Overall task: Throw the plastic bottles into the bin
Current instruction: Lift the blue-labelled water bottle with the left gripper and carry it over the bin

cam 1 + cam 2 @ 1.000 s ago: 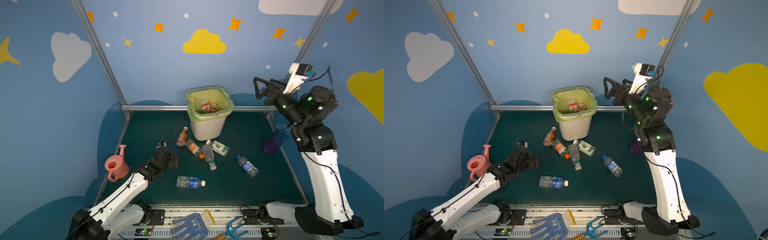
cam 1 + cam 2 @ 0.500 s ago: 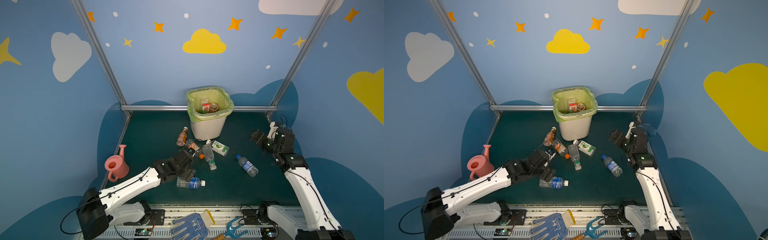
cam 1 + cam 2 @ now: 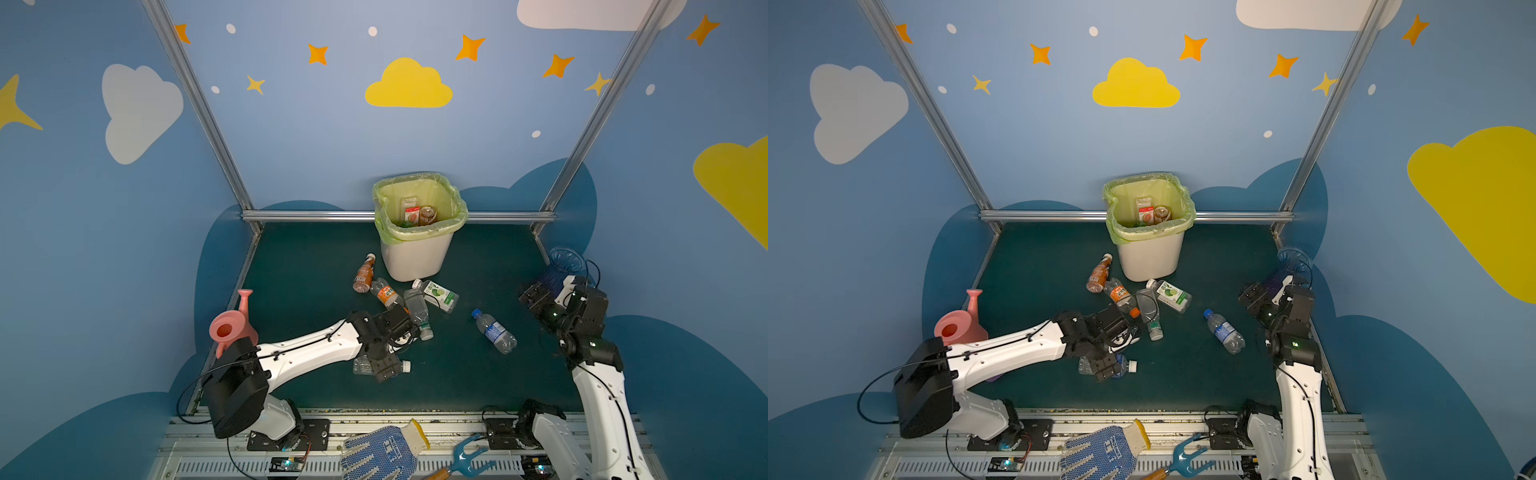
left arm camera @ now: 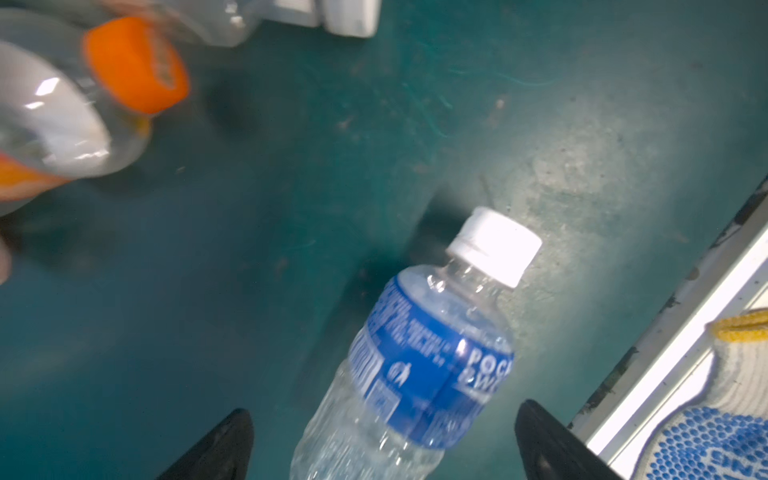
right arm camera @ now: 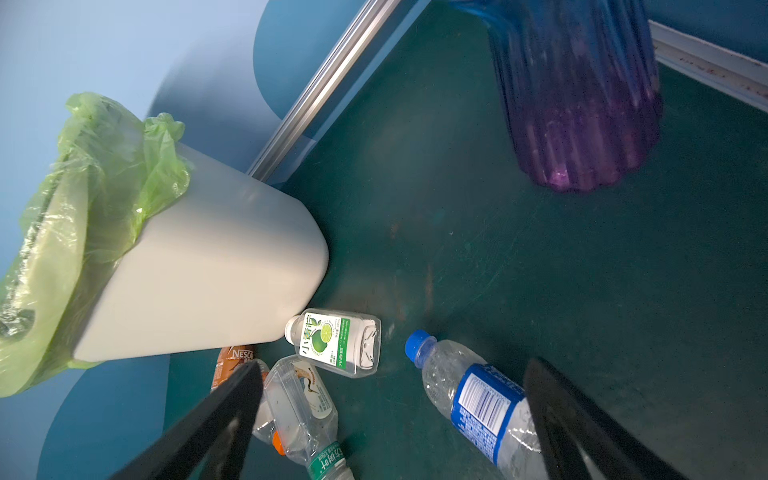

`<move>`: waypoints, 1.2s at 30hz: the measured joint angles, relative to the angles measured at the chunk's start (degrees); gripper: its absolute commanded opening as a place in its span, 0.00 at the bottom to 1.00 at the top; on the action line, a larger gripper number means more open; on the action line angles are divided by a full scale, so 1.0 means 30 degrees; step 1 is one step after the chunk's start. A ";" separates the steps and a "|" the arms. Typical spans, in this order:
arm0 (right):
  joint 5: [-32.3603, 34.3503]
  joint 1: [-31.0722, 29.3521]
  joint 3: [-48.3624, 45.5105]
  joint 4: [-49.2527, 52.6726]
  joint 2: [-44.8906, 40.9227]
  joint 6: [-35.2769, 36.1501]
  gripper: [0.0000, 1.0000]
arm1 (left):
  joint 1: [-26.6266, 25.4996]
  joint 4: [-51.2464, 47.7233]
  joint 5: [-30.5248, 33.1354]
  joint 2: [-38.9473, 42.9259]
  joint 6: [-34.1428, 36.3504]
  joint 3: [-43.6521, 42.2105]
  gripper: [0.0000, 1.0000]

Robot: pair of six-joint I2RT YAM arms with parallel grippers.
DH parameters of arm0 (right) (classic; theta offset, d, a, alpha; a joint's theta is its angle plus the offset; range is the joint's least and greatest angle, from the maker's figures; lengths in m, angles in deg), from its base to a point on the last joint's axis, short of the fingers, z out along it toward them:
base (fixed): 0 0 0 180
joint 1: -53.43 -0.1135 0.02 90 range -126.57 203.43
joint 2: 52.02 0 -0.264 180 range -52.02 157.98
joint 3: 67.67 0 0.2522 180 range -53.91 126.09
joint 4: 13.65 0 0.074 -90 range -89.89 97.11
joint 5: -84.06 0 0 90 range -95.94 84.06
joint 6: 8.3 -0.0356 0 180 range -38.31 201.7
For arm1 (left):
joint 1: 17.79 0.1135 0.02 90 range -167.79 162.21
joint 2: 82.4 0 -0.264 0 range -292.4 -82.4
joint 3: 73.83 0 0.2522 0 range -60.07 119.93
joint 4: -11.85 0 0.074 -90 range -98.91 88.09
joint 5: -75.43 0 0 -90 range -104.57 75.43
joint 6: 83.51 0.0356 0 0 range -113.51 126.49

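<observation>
Both claws open, nothing held; six bottles loose on the surface [image 3: 316,266].
Left claw [image 3: 384,368] is spread wide, low over the white-capped bottle [image 4: 415,374], one finger on either side; contact cannot be judged. A cluster of four bottles [image 3: 417,309] lies at the foot of the bin [image 3: 415,257], which stands at the back rail with bottles inside. The blue-capped bottle [image 3: 494,332] lies alone. Right claw [image 3: 530,297] is wide open, empty, beside the vase [image 3: 559,268].

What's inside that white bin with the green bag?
Two bottles show in the bin: a red-labelled bottle and a brown bottle beside it. Whatever lies beneath them is hidden by the bin's front wall and the bag.
</observation>
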 measured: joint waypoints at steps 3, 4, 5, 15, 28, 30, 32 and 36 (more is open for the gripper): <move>-0.0452 0.0466 -0.0277 -0.0160 0.0000 -0.0036 0.98 | -0.0284 -0.0393 -0.0197 -0.1348 0.0495 0.0364 0.91; -0.0619 0.0634 -0.0423 -0.0255 0.0007 -0.0080 0.98 | -0.0379 -0.0554 -0.0291 -0.1880 0.0656 0.0532 0.90; -0.0758 0.0765 -0.0546 -0.0306 0.0015 -0.0109 0.98 | -0.0423 -0.0670 -0.0386 -0.2280 0.0780 0.0670 0.88; -0.2142 0.2200 -0.1741 -0.0816 0.0291 -0.0481 0.98 | -0.0459 -0.1326 -0.0903 -0.5246 0.1472 0.1654 0.54; -0.3308 0.2965 -0.2514 -0.1377 0.0466 -0.0503 0.98 | 0.0248 -0.0845 -0.0831 -0.0896 0.0874 0.2601 0.45; -0.3468 0.2965 -0.2688 -0.1435 0.0481 -0.0517 0.98 | 0.0933 -0.0219 -0.0306 0.1093 0.0816 0.3359 0.45; -0.3621 0.2965 -0.2790 -0.1457 0.0525 -0.0583 0.98 | 0.1858 0.0831 0.0357 0.2878 0.0838 0.4452 0.46; -0.3971 0.2973 -0.2812 -0.1610 0.0634 -0.0874 0.98 | 0.4335 0.4306 0.1064 0.5421 0.0998 0.7074 0.47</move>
